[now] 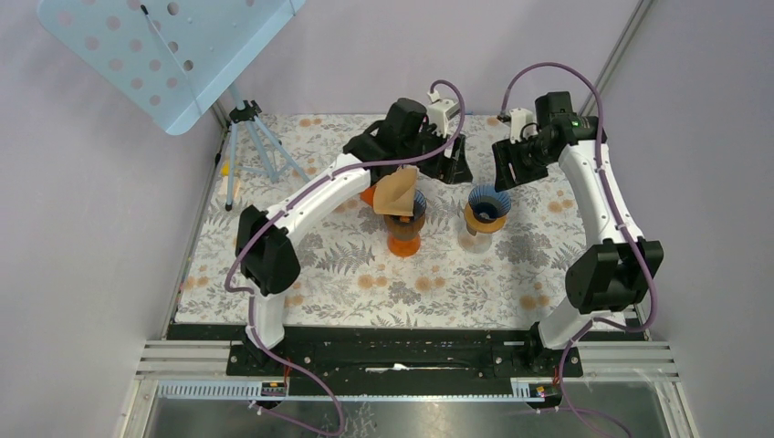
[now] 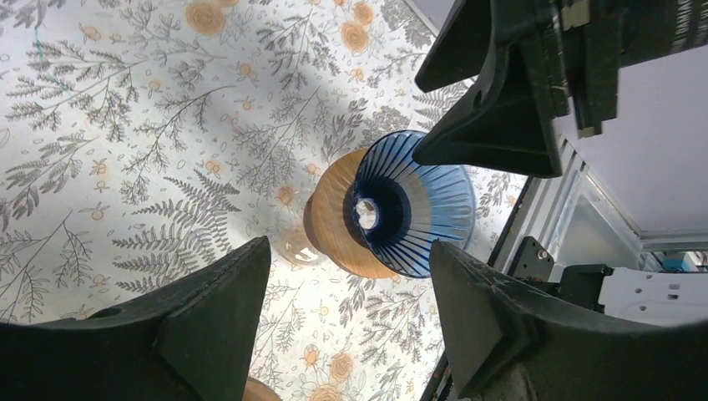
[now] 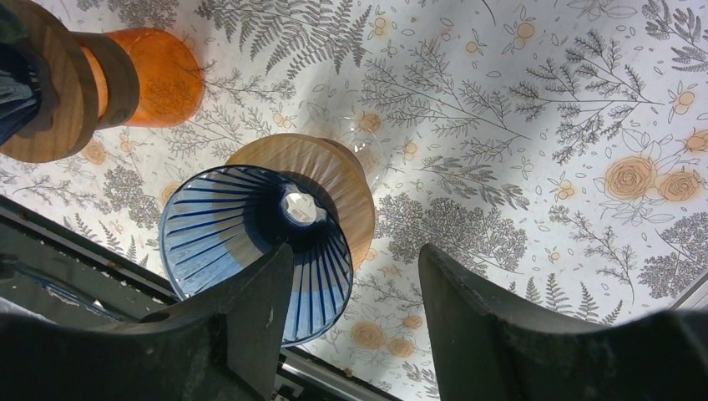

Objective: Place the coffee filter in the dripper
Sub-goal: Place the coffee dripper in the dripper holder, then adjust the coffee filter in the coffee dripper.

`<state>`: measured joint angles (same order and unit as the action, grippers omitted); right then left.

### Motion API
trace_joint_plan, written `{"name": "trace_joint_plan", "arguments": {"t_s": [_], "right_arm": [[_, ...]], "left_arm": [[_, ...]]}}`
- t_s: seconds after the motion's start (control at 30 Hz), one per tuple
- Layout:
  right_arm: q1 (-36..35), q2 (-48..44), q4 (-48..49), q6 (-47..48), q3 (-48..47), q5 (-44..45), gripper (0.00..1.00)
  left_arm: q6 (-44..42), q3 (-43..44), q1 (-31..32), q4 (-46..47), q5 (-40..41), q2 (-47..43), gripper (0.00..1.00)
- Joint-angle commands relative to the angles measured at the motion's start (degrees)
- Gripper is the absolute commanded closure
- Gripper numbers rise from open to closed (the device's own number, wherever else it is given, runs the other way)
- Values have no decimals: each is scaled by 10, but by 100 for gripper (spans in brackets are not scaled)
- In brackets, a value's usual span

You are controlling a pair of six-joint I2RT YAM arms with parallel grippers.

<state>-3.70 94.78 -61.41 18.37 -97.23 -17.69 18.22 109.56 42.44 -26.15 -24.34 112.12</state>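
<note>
A brown paper coffee filter (image 1: 397, 191) sits tilted in the left dripper (image 1: 404, 222), which has an orange base, and sticks out above its rim. A second, blue ribbed dripper (image 1: 488, 206) with a wooden collar stands to its right; it is empty in the left wrist view (image 2: 413, 209) and the right wrist view (image 3: 250, 242). My left gripper (image 1: 453, 164) is open and empty, behind and between the two drippers; its open fingers frame the blue dripper (image 2: 349, 251). My right gripper (image 1: 508, 168) is open and empty, just behind the blue dripper (image 3: 355, 255).
A floral cloth (image 1: 365, 283) covers the table. A small tripod (image 1: 251, 137) carrying a light blue perforated panel (image 1: 164, 46) stands at the back left. The orange base shows at the top left of the right wrist view (image 3: 159, 75). Walls close in behind and on both sides.
</note>
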Motion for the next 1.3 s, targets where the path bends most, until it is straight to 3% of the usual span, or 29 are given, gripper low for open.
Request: {"name": "trace_joint_plan", "arguments": {"t_s": [0.0,0.37,0.53,0.73,1.07,1.27], "right_arm": [[2,-33,1,-3,-12,-24,36],[2,-42,12,-1,10,-35,35],[2,-57,22,2,24,-39,35],[2,-78,38,3,51,-37,35],[3,-88,45,1,75,-42,35],[2,-97,45,4,88,-40,36]], "left_arm": [[-1,28,-1,22,-35,-45,25],[-4,21,-1,20,-78,-66,25],[-107,17,-1,-51,-33,-120,29],[-223,-15,-1,-154,77,-175,33],[-249,-88,5,-191,125,-175,36],[-259,-93,9,-190,131,-155,47]]}}
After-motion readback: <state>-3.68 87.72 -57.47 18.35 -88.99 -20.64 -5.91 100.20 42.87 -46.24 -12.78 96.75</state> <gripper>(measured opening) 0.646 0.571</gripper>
